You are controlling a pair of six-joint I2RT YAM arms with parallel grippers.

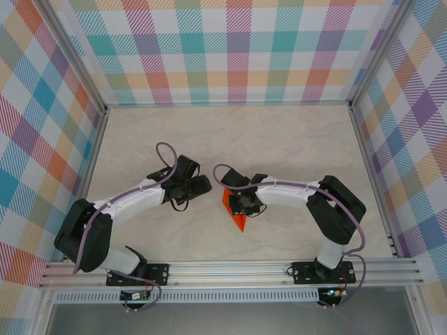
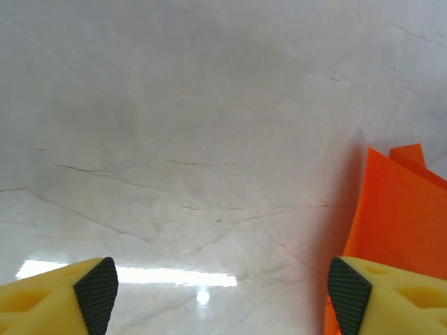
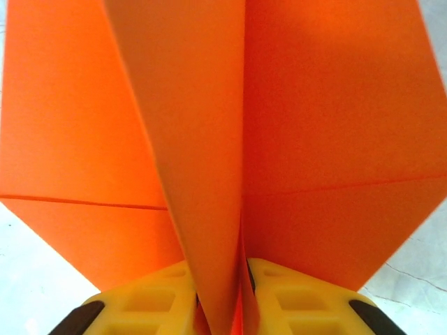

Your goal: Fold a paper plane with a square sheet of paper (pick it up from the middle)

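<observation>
The square sheet of paper is folded into an orange paper plane (image 1: pixel 237 216) that stands pointed toward the near edge at the table's middle. My right gripper (image 1: pixel 242 203) is shut on its centre fold. In the right wrist view the yellow fingers (image 3: pixel 160 300) pinch the upright keel of the plane (image 3: pixel 321 105), and creased wings spread to both sides. My left gripper (image 1: pixel 200 185) hangs just left of the plane, apart from it. It is open (image 2: pixel 223 296) with bare table between its pads, and the plane's edge (image 2: pixel 398 209) rises beside the right pad (image 2: pixel 347 293).
The pale marble tabletop (image 1: pixel 293 139) is walled by checked panels (image 1: pixel 230 49) on three sides. An aluminium rail (image 1: pixel 230 269) carrying both arm bases runs along the near edge.
</observation>
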